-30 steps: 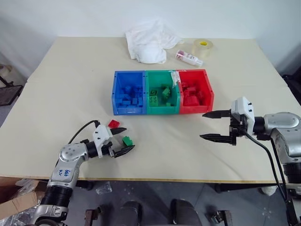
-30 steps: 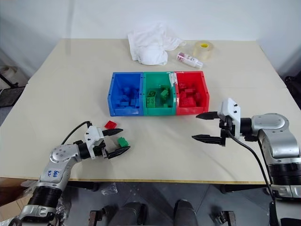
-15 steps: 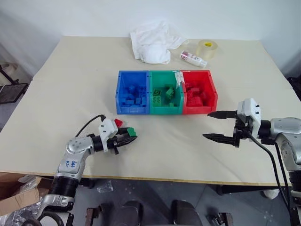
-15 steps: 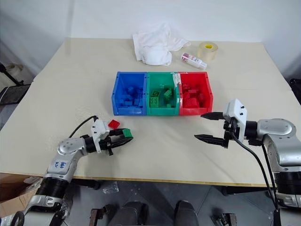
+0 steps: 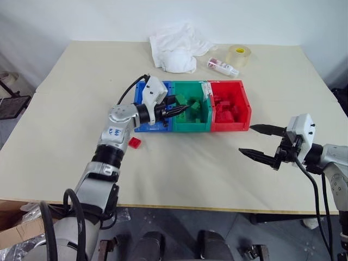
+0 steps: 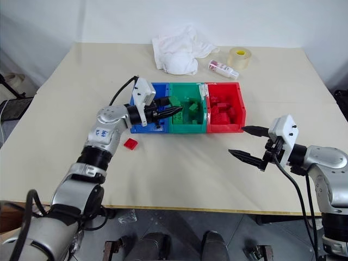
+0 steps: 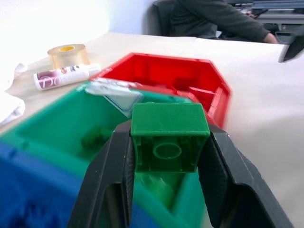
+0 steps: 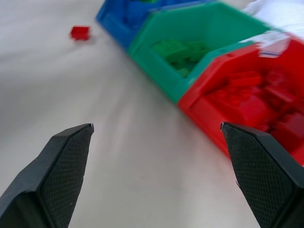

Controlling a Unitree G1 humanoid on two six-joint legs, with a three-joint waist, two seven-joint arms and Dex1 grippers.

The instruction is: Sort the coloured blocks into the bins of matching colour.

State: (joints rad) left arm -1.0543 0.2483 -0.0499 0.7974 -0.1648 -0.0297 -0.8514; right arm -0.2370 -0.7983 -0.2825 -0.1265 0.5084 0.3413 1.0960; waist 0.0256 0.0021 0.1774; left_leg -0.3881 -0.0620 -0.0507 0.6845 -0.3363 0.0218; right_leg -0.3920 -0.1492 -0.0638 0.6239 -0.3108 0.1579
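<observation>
Left end effector [image 7: 167, 147] pinching green block [image 7: 169, 137], hovering over green bin [image 5: 191, 126] mid-surface. Right end effector [image 5: 260, 143] spread wide, nothing in it, toward right edge. Lone red block [image 5: 134, 142] on surface just in front of blue bin [image 5: 142, 126].

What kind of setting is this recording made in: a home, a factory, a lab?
Most likely a lab or office test room. A plain beige table stands against bare white walls and holds a staged sorting set of coloured bins. In the left wrist view a seated person works at a desk behind it.
</observation>
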